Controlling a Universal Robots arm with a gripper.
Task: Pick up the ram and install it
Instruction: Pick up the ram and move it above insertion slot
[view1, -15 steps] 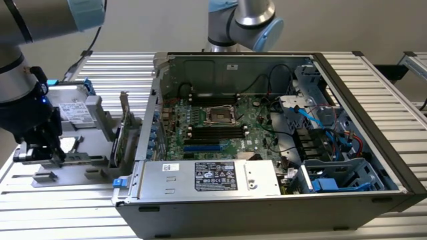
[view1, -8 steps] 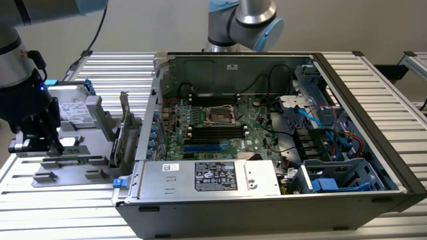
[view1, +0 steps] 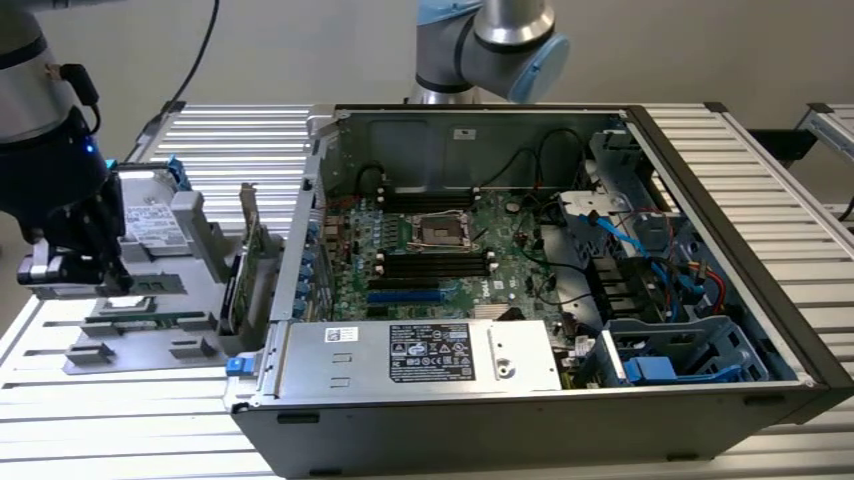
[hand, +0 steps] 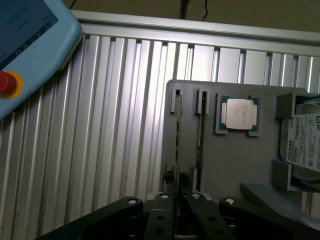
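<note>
One ram stick is held in my gripper above a grey holder, and another stands edge-on in a slot of the holder (hand: 235, 165). One ram (hand: 177, 137) runs straight in between my fingertips, and the second ram (hand: 200, 125) stands parallel beside it. My gripper (hand: 177, 192) is raised well above the holder with its two fingers pressed close on either side of the first stick's end. In the exterior view the gripper (view1: 100, 285) hangs over the same holder (view1: 187, 345) at the exterior view's left, where a green ram strip (view1: 144, 321) shows. The open computer case (view1: 534, 420) with its motherboard (view1: 441, 245) and black memory slots lies to the right.
A CPU (hand: 239, 114) and a hard drive (hand: 302, 145) rest on the holder. An upright green expansion card (view1: 247, 260) stands between holder and case. A teach pendant with a red button (hand: 7, 82) lies on the ribbed aluminium table (hand: 100, 125). Another arm's base (view1: 487, 45) stands behind the case.
</note>
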